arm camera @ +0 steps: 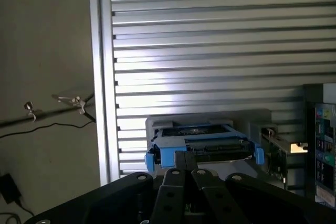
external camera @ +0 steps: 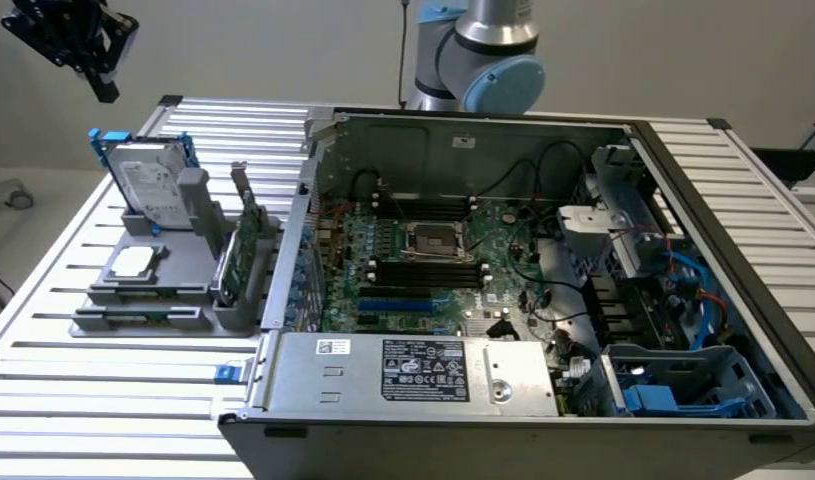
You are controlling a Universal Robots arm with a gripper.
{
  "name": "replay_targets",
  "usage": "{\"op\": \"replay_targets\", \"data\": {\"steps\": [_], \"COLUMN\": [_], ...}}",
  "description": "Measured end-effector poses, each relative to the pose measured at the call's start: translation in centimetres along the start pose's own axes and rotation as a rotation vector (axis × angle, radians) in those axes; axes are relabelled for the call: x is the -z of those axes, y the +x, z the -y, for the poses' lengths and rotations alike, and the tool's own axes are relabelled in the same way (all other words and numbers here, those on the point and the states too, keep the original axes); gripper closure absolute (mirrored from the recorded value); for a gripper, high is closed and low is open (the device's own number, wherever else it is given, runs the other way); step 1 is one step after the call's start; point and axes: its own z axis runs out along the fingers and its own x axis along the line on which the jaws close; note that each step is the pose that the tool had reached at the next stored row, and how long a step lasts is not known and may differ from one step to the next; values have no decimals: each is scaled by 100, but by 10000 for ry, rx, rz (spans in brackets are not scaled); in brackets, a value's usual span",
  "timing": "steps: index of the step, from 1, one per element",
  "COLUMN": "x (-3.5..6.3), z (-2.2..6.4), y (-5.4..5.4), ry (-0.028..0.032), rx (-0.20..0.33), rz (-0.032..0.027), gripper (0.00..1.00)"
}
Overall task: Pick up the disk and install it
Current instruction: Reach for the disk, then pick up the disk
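**Pincer** (external camera: 103,85): shut, fingertips pressed together in the wrist view (arm camera: 185,162), holding nothing. Hanging high over the far corner of the bench (external camera: 114,400) at the exterior view's left, well apart from everything on it.

**The disk** (external camera: 154,185): standing on edge in a grey holder (external camera: 180,300) on the bench, at the exterior view's left of the open computer case (external camera: 474,135). Long axis close to upright, leaning slightly. Labelled broad face turned toward the near side. Blue rail ends showing at the upper edge. Untouched, not yet lifted.

**Governing relation:** lying below the pincer and a little to the exterior view's right of it, nearer than the pincer's corner. In the wrist view, seen edge-on just past the fingertips (arm camera: 202,148), narrow upper edge facing the pincer, blue rails at both ends. Judged roughly lined up with the fingers, well short of contact.

**Also in the holder:** small silver chip (external camera: 134,262) lying flat, near side of the disk; green circuit card (external camera: 247,235) standing on edge between the disk and the case.

**Case interior:** blue drive cage (external camera: 687,385) at the near corner on the exterior view's right, far across from the disk.
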Motion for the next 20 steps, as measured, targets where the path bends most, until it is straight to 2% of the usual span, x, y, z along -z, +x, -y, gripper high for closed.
{"op": "replay_targets", "data": {"steps": [15,20], "x": [-1,-6], "z": [-2,-2], "y": [6,8], "ry": [0,7], "rx": [123,943], "rz": [-1,-29], "gripper": [89,89]}}
